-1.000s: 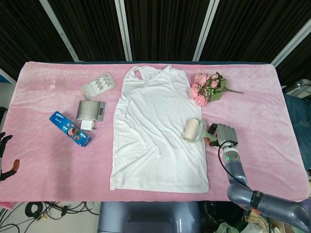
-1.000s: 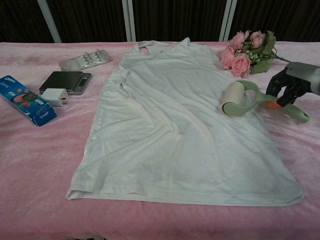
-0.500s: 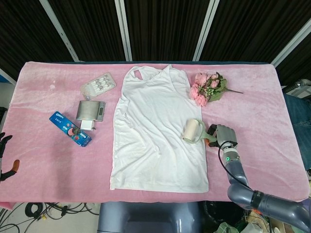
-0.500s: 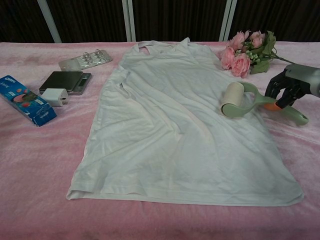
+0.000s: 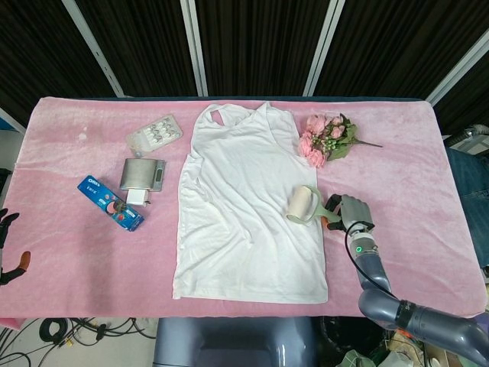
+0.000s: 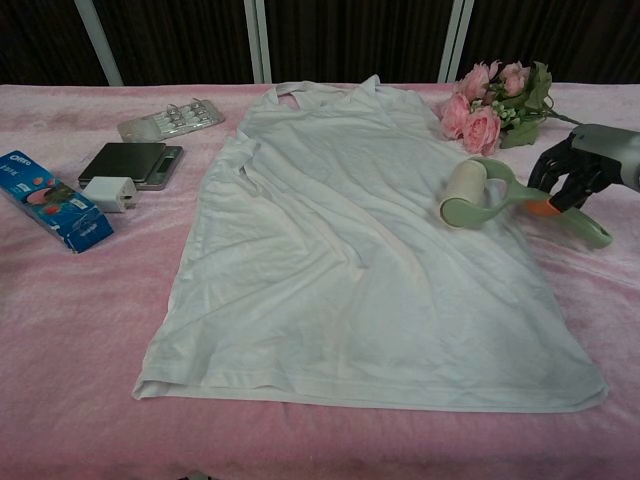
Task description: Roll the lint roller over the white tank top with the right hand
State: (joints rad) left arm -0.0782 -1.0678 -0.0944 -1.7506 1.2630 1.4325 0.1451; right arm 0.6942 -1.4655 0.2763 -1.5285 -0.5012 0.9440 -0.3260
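Note:
A white tank top (image 5: 244, 206) (image 6: 350, 250) lies flat in the middle of the pink table. The lint roller (image 5: 303, 206) (image 6: 470, 193), pale green with a cream roll, rests with its roll on the shirt's right edge. Its handle (image 6: 575, 222) points right over the pink cloth. My right hand (image 5: 348, 210) (image 6: 580, 165) grips the handle, fingers curled around it. My left hand (image 5: 8, 245) shows only at the far left edge of the head view, off the table, holding nothing.
A bunch of pink flowers (image 5: 327, 138) (image 6: 495, 105) lies just beyond the roller. Left of the shirt are a blister pack (image 5: 154, 133), a small scale (image 5: 143, 173), a white charger (image 5: 137, 199) and a blue biscuit box (image 5: 110, 202).
The roller has shifted slightly up the shirt's right edge with my right hand; the roll now sits a little farther from me.

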